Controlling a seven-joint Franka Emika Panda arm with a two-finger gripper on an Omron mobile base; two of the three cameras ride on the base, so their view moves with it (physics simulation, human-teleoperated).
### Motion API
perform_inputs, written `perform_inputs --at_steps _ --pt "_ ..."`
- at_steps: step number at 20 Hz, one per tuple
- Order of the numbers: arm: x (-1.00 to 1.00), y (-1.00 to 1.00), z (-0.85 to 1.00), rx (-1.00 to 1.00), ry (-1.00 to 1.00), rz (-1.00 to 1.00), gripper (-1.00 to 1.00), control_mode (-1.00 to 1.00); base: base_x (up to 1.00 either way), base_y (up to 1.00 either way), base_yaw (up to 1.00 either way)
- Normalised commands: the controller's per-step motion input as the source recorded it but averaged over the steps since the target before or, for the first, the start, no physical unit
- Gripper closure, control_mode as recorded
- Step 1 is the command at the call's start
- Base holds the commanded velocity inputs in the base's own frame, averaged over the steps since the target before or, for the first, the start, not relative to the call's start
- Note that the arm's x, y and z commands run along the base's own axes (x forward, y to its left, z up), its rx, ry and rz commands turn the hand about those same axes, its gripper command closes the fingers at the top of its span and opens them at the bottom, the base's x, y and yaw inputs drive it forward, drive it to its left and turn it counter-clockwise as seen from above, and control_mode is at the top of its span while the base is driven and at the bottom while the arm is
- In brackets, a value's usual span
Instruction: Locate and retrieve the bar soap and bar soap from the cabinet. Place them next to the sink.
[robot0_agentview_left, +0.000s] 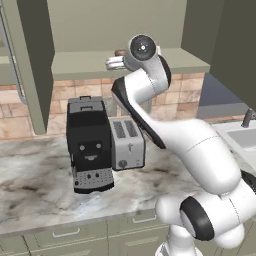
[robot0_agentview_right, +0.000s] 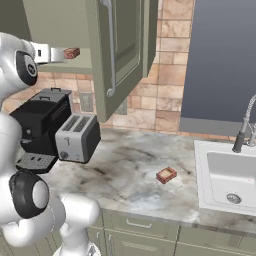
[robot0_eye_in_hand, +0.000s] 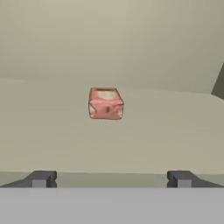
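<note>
One bar soap (robot0_eye_in_hand: 106, 103) sits on the shelf (robot0_eye_in_hand: 65, 140) inside the cabinet (robot0_agentview_right: 120, 45), straight ahead of my gripper (robot0_eye_in_hand: 111, 178) and clear of it, with bare shelf on every side. In the right base view the same block (robot0_agentview_right: 72, 53) lies toward the back of the shelf, just beyond my fingertips (robot0_agentview_right: 59, 54), apart from them. My fingers are spread wide, nothing between them; the gap between the two tips is far broader than the soap. The open cabinet door (robot0_agentview_right: 112, 55) hangs to the right of the opening, its metal bar handle (robot0_agentview_right: 108, 47) facing out, and leaves the front of the shelf free.

The second bar soap (robot0_agentview_right: 166, 175) lies on the marble counter (robot0_agentview_right: 130, 170), near the sink (robot0_agentview_right: 230, 175) but not touching its rim, with open counter all round it. The faucet (robot0_agentview_right: 244, 127) rises at the basin's back edge.

Below the shelf, against the brick wall, stand the toaster (robot0_agentview_right: 77, 137) and the black coffee machine (robot0_agentview_right: 40, 125), just beside each other, well under my hand.
</note>
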Motion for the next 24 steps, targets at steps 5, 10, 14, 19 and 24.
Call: perform_inputs --at_steps 5,10,14,19,24 --pt "0.34 -0.16 0.22 0.10 0.29 -0.04 -1.00 -1.00 0.00 0.00 0.00" --pt "0.21 -0.01 0.15 0.07 0.12 -0.03 -1.00 -1.00 0.00 0.00 0.00" --pt "0.00 0.00 -0.04 0.00 -0.05 0.00 -1.00 -1.00 0.00 0.00 0.00" --pt "0.11 0.00 -0.10 0.00 -0.08 0.00 -1.00 -1.00 0.00 0.00 0.00" --pt "0.34 0.02 -0.01 0.00 0.04 0.00 -1.00 -1.00 0.00 0.00 0.00"
